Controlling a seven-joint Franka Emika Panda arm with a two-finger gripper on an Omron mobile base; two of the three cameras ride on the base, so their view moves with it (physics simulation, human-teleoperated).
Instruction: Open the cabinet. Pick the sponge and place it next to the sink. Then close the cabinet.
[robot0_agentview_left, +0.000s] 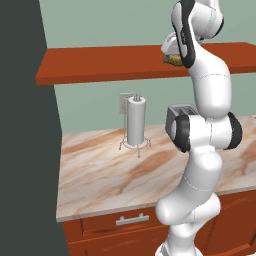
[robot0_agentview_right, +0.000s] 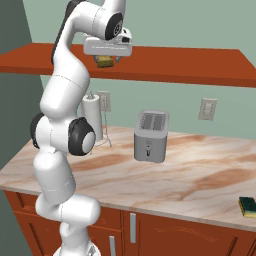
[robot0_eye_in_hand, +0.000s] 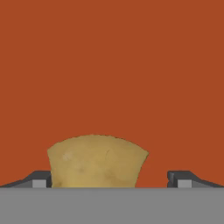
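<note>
The cabinet (robot0_agentview_left: 100, 64) (robot0_agentview_right: 175, 65) is a long red-brown slab on the wall above the counter, and it fills the background of the hand view (robot0_eye_in_hand: 112, 65). The sponge (robot0_eye_in_hand: 97, 162) (robot0_agentview_right: 104, 61) (robot0_agentview_left: 175, 59), a small yellowish block, sits at the slab's front. My gripper (robot0_eye_in_hand: 110, 180) (robot0_agentview_right: 105, 56) is raised to it and stands open. The sponge lies between the fingertips, close against the left one, with a clear gap to the right fingertip (robot0_eye_in_hand: 180, 179). The sink is out of view.
On the marble counter (robot0_agentview_left: 100, 175) stand a grey toaster (robot0_agentview_right: 150, 136) (robot0_agentview_left: 180, 111) and a paper towel holder (robot0_agentview_left: 136, 125) (robot0_agentview_right: 92, 120). A small green and yellow block (robot0_agentview_right: 247, 206) lies near the counter's right front edge. A dark wall (robot0_agentview_left: 25, 150) closes off the left side.
</note>
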